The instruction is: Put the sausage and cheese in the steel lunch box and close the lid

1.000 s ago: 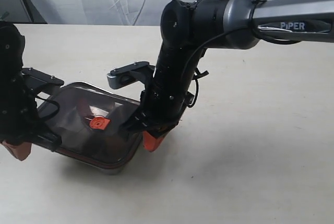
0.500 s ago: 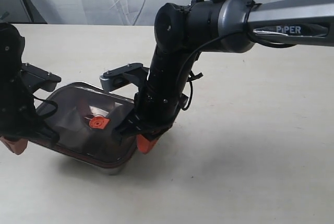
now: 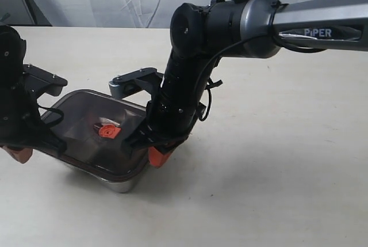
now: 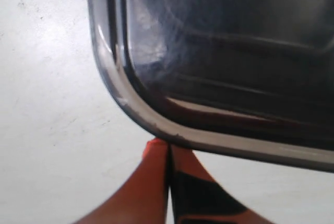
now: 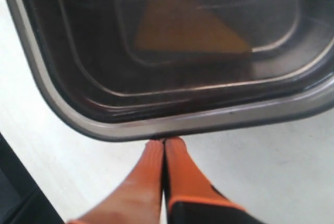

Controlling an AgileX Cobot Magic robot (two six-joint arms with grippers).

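Pressing lid (image 3: 80, 126) flatter onto lunch box (image 3: 118, 185) than half second ago. With left gripper (image 4: 168, 151) tips pressed together against lid rim; same with right gripper (image 5: 164, 145), near cheese (image 5: 182, 25) under lid.

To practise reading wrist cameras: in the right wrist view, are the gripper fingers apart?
No, the right gripper has its orange fingers pressed together, tips at the lid edge.

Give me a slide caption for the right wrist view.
Shut right claw at the edge of the lid, cheese showing through.
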